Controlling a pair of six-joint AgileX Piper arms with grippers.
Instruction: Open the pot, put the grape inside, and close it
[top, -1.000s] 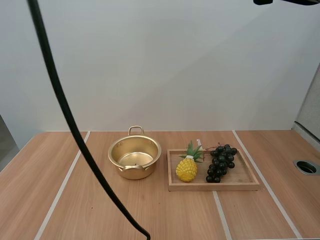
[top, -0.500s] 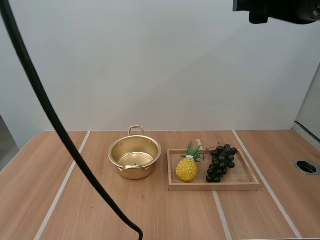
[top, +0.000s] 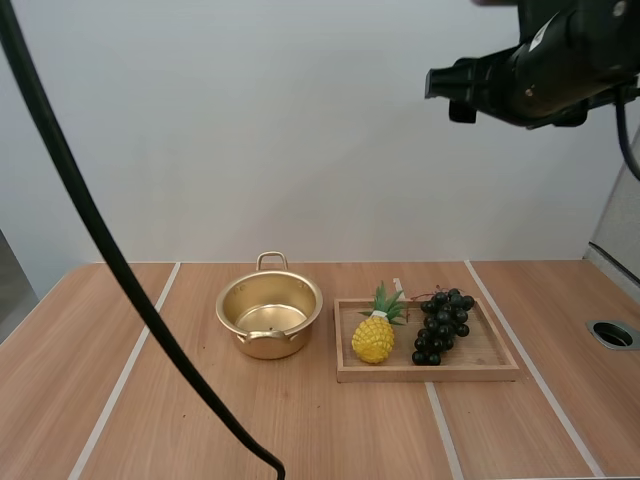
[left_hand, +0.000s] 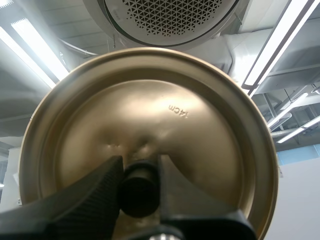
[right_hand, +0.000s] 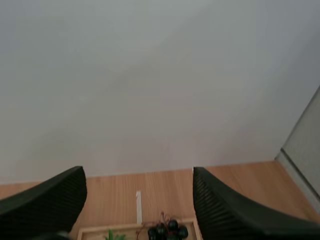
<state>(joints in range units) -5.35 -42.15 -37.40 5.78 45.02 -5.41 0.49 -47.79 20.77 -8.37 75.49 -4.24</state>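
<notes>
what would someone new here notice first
The gold lid seen close up, its knob pinched in the left pincer. On the table the pot stands open and empty, left of a tray that holds a pineapple and dark grapes. The right pincer hangs open high above the tray.

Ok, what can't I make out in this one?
1. Where the lid hangs relative to the pot: in the left wrist view only the ceiling and walls show around it, not the pot.
2. The knob: left wrist view, partly covered by the fingers of the left claw pinching it.
3. The grapes, pineapple and tray: right wrist view, cut off by the picture's edge beyond the open right claw.
</notes>
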